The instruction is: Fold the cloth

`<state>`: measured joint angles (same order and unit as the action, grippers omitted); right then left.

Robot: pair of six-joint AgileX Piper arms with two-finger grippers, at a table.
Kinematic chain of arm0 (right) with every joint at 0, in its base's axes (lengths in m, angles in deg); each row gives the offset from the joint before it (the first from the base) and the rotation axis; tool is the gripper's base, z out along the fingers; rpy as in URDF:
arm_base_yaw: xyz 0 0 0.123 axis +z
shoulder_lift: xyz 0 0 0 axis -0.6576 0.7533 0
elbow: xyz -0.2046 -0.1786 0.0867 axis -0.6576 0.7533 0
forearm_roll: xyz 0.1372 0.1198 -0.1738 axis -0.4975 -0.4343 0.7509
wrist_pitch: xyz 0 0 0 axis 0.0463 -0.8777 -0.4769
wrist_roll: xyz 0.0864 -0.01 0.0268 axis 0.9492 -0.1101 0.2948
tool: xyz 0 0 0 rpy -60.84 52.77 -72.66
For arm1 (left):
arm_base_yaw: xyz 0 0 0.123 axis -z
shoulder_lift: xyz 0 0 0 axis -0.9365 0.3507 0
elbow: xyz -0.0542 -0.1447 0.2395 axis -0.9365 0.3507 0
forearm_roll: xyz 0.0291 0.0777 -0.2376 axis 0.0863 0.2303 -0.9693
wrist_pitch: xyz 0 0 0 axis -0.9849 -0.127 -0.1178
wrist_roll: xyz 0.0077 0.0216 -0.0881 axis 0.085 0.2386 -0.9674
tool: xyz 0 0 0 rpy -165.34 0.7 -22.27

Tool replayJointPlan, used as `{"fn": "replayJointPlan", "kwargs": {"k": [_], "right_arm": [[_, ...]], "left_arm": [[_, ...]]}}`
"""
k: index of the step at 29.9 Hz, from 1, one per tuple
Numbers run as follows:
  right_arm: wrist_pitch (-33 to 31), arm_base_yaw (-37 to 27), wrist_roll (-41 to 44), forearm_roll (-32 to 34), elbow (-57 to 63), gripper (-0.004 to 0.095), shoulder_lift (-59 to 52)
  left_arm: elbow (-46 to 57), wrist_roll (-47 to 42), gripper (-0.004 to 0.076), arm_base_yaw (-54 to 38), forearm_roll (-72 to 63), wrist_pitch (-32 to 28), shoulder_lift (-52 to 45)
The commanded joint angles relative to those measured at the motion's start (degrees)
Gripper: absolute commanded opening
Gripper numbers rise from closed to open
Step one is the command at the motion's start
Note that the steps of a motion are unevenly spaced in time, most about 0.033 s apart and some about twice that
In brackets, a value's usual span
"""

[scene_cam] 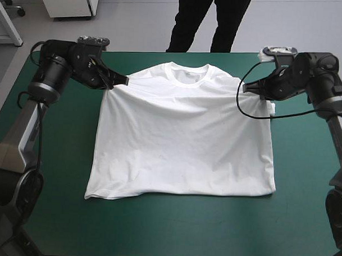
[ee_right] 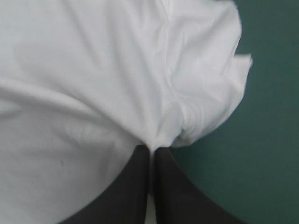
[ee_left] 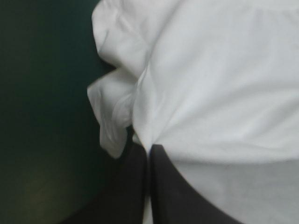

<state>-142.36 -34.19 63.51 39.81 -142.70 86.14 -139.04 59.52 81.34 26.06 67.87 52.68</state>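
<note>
The tabletop (scene_cam: 173,229) is spread with a plain teal-green cover (scene_cam: 304,166) that lies smooth and flat. In the high view the cover reaches the far edge, which runs straight across near the top, and it runs out of sight at the bottom. Its widest bare band lies along the near side. Narrower bare strips run down the left and right sides, and a thin one follows the far edge. Each wrist view shows a stretch of the same cover, one along a side of the left wrist view (ee_left: 42,116) and one along a side of the right wrist view (ee_right: 266,140).
</note>
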Motion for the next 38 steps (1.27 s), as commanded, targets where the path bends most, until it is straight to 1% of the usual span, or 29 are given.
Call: {"fn": "replayJointPlan", "kwargs": {"k": [1,4,9,16,20,27,29,31,33,36,38], "right_arm": [[0.60,0.03,-0.69,0.54,-5.65,-0.0017,-5.87],[0.35,0.03,-0.69,0.54,-9.13,-0.0017,-8.23],[-1.76,0.03,-0.69,0.54,-14.39,-0.0017,-10.40],[-1.83,0.03,-0.69,0.54,-20.26,-0.0017,-12.40],[-1.61,0.03,-0.69,0.54,-22.47,-0.0017,-13.06],[1.66,0.03,-0.69,1.05,-22.74,-0.0017,-12.49],[4.54,0.03,-0.99,1.75,-22.74,-0.0017,-10.91],[8.87,0.03,-2.42,3.18,-22.74,-0.0017,-9.25],[13.18,0.03,-2.56,5.35,-22.74,-0.0017,-7.21],[20.12,0.03,-2.45,8.91,-22.74,-0.0017,-4.15],[24.52,0.03,-2.45,9.30,-22.83,-0.0017,-2.19]], "left_arm": [[-4.44,0.00,-0.0009,0.03,-0.25,-1.69,-6.31],[-6.71,0.00,-0.0009,0.03,-0.25,-1.78,-8.98],[-9.91,0.00,-0.0009,0.03,-0.25,-2.08,-12.48],[-14.07,-0.35,-0.0009,0.03,-0.45,-2.61,-16.03],[-14.86,-0.35,-0.0009,0.03,-0.69,-5.25,-17.76],[-15.42,0.00,-0.0009,0.03,-0.57,-8.80,-17.82],[-15.42,0.00,-0.0009,0.03,-0.23,-12.15,-16.75],[-15.42,0.00,-0.0009,0.03,0.86,-17.08,-15.37],[-15.42,0.00,-0.0009,0.03,3.41,-23.12,-13.51],[-15.42,0.00,-0.0009,0.03,6.62,-30.57,-10.65],[-15.42,-0.35,-0.0009,0.03,7.53,-34.62,-8.85]]}}
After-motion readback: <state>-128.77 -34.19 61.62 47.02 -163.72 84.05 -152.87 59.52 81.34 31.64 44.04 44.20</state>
